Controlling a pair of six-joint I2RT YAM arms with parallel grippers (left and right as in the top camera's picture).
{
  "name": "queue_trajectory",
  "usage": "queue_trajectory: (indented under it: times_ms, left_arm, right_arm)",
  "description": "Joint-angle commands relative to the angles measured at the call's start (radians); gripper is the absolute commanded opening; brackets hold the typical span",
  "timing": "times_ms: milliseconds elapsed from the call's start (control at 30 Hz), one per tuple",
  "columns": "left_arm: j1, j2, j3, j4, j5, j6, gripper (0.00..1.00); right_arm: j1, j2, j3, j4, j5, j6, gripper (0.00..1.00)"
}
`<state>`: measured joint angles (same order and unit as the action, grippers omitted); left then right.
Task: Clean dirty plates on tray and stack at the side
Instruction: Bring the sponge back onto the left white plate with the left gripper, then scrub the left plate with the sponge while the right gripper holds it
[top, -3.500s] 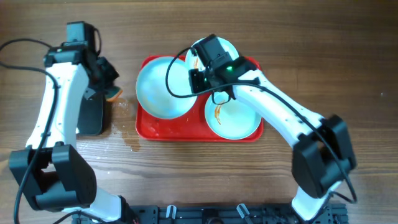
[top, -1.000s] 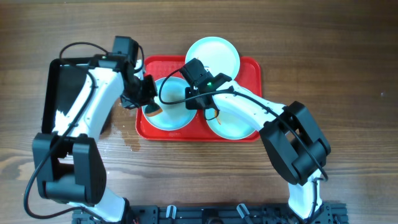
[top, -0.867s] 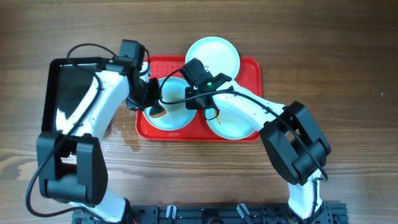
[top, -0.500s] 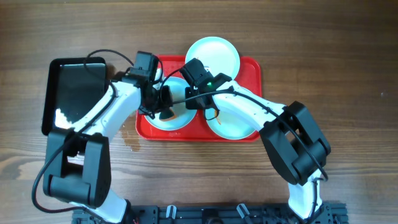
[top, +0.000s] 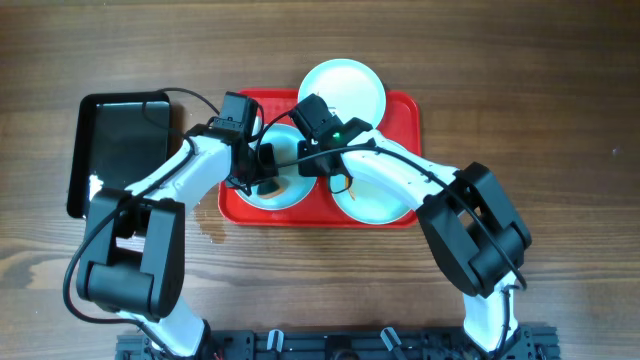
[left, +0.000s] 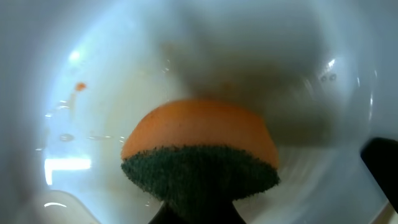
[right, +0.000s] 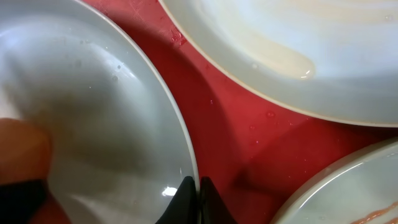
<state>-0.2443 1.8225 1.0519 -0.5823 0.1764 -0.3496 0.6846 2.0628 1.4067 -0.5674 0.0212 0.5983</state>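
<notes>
The red tray (top: 404, 118) carries three pale plates. My right gripper (top: 306, 160) is shut on the right rim of the left plate (top: 281, 192), its fingers (right: 186, 194) pinching the edge (right: 184, 143). My left gripper (top: 262, 168) is shut on an orange sponge (left: 199, 134) with a dark green scrub face, pressed inside that same plate (left: 93, 56). A small orange speck (left: 79, 86) marks the wet plate surface. A second plate (top: 342, 90) lies at the tray's back. The third plate (top: 378, 198), front right, bears an orange-brown smear (top: 349, 183).
A glossy black tray (top: 115, 140) lies on the wooden table left of the red tray. A wet patch (top: 210, 228) darkens the wood by the red tray's front left corner. The left arm reaches over the tray's left half, the right arm over its right half.
My left arm has swung right from the black tray, carrying the sponge into the left plate. The right gripper has kept its hold on the plate rim while moving down.
</notes>
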Motion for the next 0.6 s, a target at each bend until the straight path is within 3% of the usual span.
queue_trajectory:
  times_ms: [0,367,567]
  left_arm:
    - [0.0,0.043,-0.011,-0.005,-0.187,-0.005,0.04]
    - [0.0,0.042,-0.008,0.0,-0.568,-0.006,0.04]
    - [-0.011,0.0,0.043,0.001,-0.425,-0.006,0.04]
  right_arm:
    - [0.0,0.015,-0.008,0.003,-0.004,0.003,0.04]
    - [0.0,0.015,-0.008,0.003,-0.004,0.004,0.04]
    - [0.0,0.015,-0.008,0.006,-0.008,0.004,0.04]
